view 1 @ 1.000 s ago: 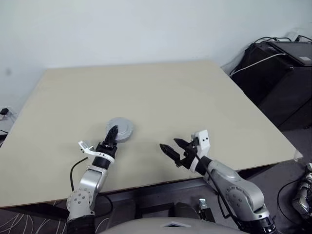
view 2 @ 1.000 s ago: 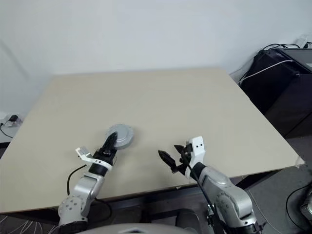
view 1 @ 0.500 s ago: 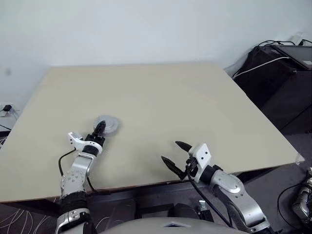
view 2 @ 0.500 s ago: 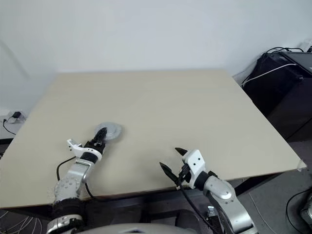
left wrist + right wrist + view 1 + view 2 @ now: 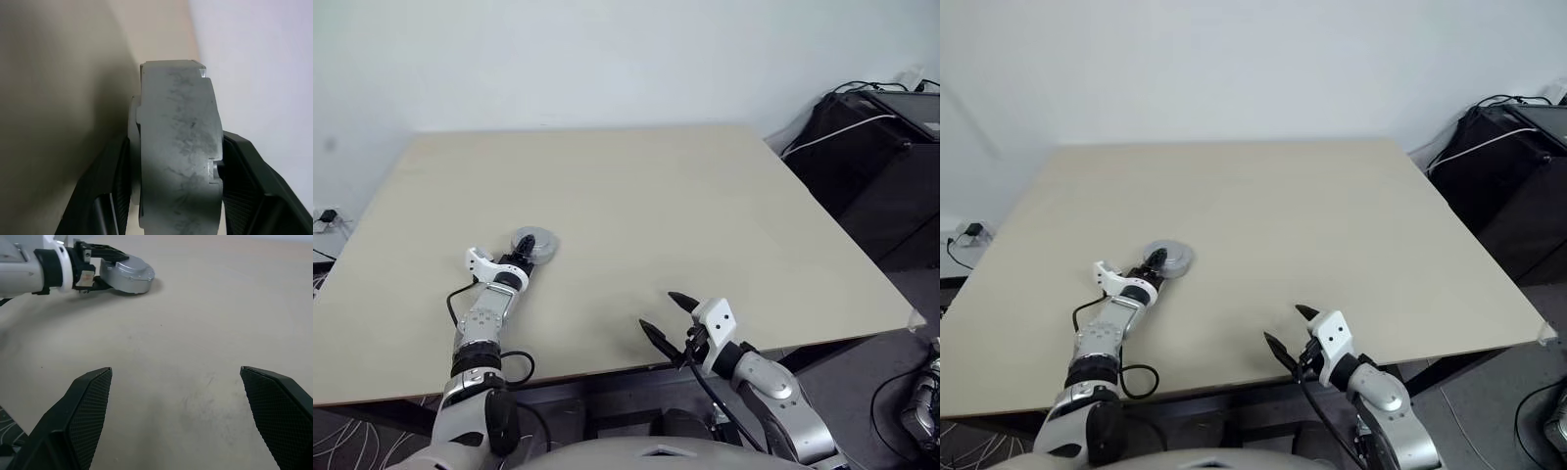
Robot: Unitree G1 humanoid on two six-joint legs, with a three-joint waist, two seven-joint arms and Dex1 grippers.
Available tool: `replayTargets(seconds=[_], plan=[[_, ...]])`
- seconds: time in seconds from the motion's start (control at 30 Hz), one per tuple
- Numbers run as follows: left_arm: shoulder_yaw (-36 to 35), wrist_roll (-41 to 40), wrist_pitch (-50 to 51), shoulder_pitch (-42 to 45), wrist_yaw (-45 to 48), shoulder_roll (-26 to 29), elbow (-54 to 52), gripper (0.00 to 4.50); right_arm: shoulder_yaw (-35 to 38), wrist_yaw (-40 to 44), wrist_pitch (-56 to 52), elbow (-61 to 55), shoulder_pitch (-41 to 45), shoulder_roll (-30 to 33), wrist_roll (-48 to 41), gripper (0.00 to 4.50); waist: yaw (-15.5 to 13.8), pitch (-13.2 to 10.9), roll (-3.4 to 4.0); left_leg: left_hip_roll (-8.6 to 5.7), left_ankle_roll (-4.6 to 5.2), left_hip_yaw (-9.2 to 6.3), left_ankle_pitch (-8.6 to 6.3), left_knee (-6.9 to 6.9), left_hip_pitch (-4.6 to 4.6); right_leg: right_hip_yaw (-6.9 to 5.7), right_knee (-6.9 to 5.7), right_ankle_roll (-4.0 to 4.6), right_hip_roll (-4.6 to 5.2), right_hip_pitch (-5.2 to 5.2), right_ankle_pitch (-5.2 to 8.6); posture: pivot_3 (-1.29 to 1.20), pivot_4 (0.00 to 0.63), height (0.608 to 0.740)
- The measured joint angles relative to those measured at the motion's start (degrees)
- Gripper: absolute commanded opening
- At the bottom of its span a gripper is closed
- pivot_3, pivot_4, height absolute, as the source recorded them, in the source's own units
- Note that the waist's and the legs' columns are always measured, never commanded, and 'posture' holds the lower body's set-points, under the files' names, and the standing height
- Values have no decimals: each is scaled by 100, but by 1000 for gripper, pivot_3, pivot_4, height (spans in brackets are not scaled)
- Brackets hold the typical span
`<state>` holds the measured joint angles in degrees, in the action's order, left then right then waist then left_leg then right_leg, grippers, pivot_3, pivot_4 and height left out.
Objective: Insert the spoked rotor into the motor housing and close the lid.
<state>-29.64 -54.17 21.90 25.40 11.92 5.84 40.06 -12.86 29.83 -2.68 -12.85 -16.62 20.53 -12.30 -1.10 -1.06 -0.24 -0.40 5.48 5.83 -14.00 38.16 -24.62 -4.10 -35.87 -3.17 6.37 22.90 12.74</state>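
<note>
A plain grey round lid (image 5: 534,241) with a raised hub is held just above the beige table (image 5: 685,196), left of the middle. It is one thick grey round body (image 5: 128,276). No copper windings show, so I cannot tell the motor housing apart from it. The spoked rotor is hidden. My left gripper (image 5: 522,257) is shut on this grey piece, and in the left wrist view its fingers (image 5: 113,188) press on both sides of the lid (image 5: 177,147). My right gripper (image 5: 662,312) hangs open over the table's near edge, holding nothing.
Black equipment with cables (image 5: 876,147) stands past the table's right edge. A white wall runs behind the far edge. Bare tabletop (image 5: 195,347) lies between my two grippers.
The view has shifted. My left arm has stretched forward and lower, staying shut on the grey lid piece. My right gripper has sunk back toward the near edge, still open.
</note>
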Motion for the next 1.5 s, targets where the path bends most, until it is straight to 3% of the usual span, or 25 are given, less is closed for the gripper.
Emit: replayTargets(seconds=[0.03, 0.27, 0.3, 0.47, 0.77, 0.97, 1.2, 1.33, 1.5], plan=[[-25, 45, -10, 47, -10, 4, 47, 2116, 1, -4, 0, 1, -3, -10, 14, 4500, 3, 0, 0, 0, 0, 0, 0, 0, 0, 1, 0, -1, 1, 0, -1, 0, 0, 740], [-125, 266, 60, 166, 24, 10, 151, 4371, 62, -23, -40, 3, -16, -54, 88, 4500, 6, 11, -2, 0, 0, 0, 0, -1, 6, 3, -2, -1, 7, -3, -2, 0, 0, 740], [-125, 278, 97, 165, 36, 11, 117, 4471, 61, -23, -42, 3, -17, -59, 96, 4500, 7, 16, 2, 0, 1, -1, -1, -1, 11, 4, -3, -1, 8, -5, -2, 0, 0, 740], [-66, 394, 541, -142, 80, 163, -327, 4471, 46, -22, -55, 13, -13, -95, 152, 4500, 74, 28, 5, 2, 16, -1, -10, -4, 18, 12, -8, 2, 7, -6, -4, 0, 0, 740], [360, 381, 1919, -1584, 476, 570, -2230, 4471, 34, 58, -322, 22, 117, -114, 147, 4500, 173, 44, 16, 1, -2, -1, -1, -19, 24, 30, -6, 4, 10, -5, -2, 0, 0, 740], [1127, 766, 2067, -2830, 999, 839, -3668, 4471, 22, 154, -451, 26, 191, -150, 80, 4500, 169, 68, 45, 0, 5, 5, -7, -38, 35, 38, -5, 9, 11, -6, 1, 0, 0, 740], [2386, 2276, 421, -4049, 1718, 960, -4614, 4471, 17, 89, -478, 98, 204, -313, 106, 4500, 141, 69, 65, 0, -1, 25, -5, -86, 58, 54, -5, 15, 13, -2, 5, 0, 0, 740], [2850, 3330, -1385, -4504, 1716, 650, -4709, 4471, 64, -142, -219, 144, 152, -452, 266, 4500, 123, 64, 73, 1, -3, 36, -3, -107, 64, 68, -4, 23, 12, 10, 11, 0, 0, 740], [3004, 4029, -2736, -4814, 1374, 239, -4700, 4471, 117, -376, 293, 258, -18, -488, 547, 4500, 88, 62, 70, 2, -2, 37, -3, -107, 60, 68, -1, 29, 12, 16, 20, 0, 0, 740]])
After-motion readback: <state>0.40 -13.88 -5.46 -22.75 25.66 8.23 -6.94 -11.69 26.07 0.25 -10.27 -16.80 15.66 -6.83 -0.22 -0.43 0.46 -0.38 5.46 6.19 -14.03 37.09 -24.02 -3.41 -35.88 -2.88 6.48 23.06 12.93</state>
